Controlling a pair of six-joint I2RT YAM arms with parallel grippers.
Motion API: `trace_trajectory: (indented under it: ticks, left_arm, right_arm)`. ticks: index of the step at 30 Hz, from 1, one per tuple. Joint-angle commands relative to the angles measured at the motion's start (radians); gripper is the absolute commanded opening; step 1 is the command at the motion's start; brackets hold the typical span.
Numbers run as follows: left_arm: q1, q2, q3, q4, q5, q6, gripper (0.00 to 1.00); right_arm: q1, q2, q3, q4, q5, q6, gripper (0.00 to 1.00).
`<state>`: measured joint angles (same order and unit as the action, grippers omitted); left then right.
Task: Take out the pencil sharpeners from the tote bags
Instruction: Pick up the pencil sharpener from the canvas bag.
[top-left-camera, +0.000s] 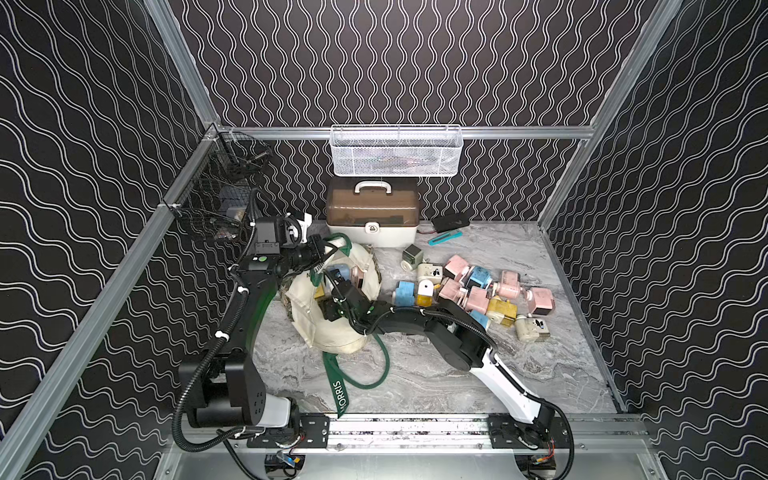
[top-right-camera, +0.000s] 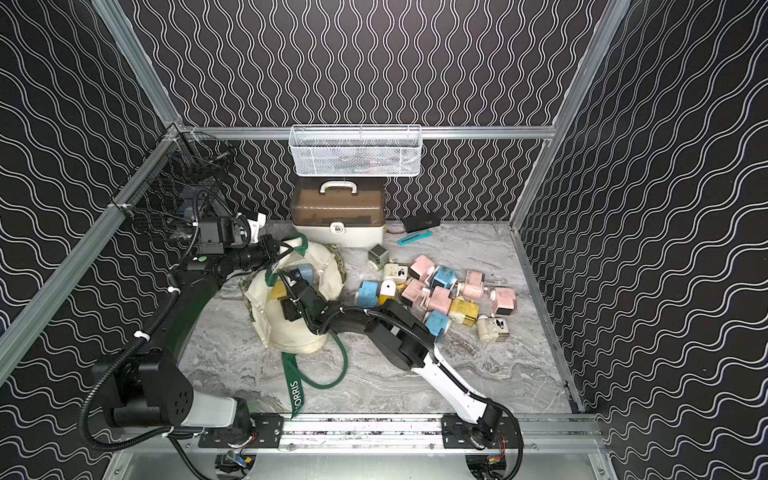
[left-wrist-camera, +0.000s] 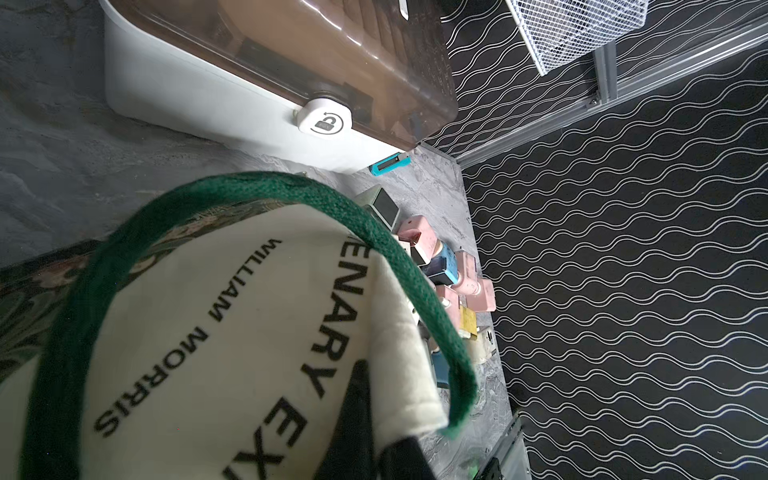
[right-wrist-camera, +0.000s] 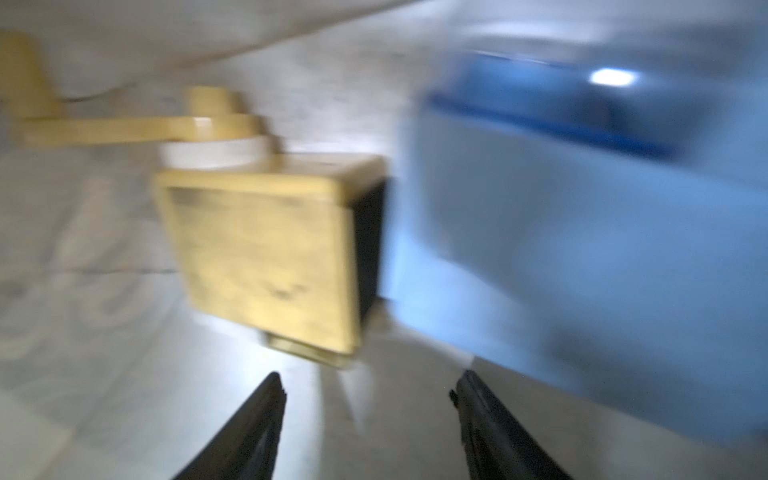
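The cream canvas tote bag (top-left-camera: 328, 337), printed in dark letters and trimmed with a leafy base, slumps left of centre on the tabletop (top-left-camera: 457, 374). Its mouth gapes upward and its long axis runs near to far. The left pincer (top-left-camera: 318, 245) is clamped on its green strap (top-left-camera: 334, 240). The right pincer (right-wrist-camera: 368, 386) is inside the bag, its jaws apart and holding nothing, in front of a boxy yellow sharpener (right-wrist-camera: 266, 249). That sharpener's dark panel faces a blue sharpener (right-wrist-camera: 561, 249). More pastel sharpeners (top-left-camera: 469, 291) lie heaped to the right.

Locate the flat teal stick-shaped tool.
In both top views the flat teal stick-shaped tool lies far back, just right of the white-and-brown plastic case.
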<state>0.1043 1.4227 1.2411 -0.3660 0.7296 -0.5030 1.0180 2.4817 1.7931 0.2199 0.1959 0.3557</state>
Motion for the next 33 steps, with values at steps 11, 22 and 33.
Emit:
trace_trajectory:
  ticks: [11, 22, 33]
  left_arm:
    - [0.001, -0.001, 0.003, 0.047, 0.044, -0.016, 0.0]
    - [0.0, -0.003, 0.0, 0.052, 0.045, -0.022, 0.0]
    - [-0.001, -0.008, -0.007, 0.061, 0.048, -0.028, 0.0]
  right_arm:
    - [-0.019, -0.106, -0.16, 0.179, -0.219, -0.1, 0.9]
    - [-0.039, -0.114, -0.116, -0.003, 0.164, 0.094, 0.95]
    - [-0.076, -0.071, -0.135, 0.176, -0.05, 0.106, 1.0]
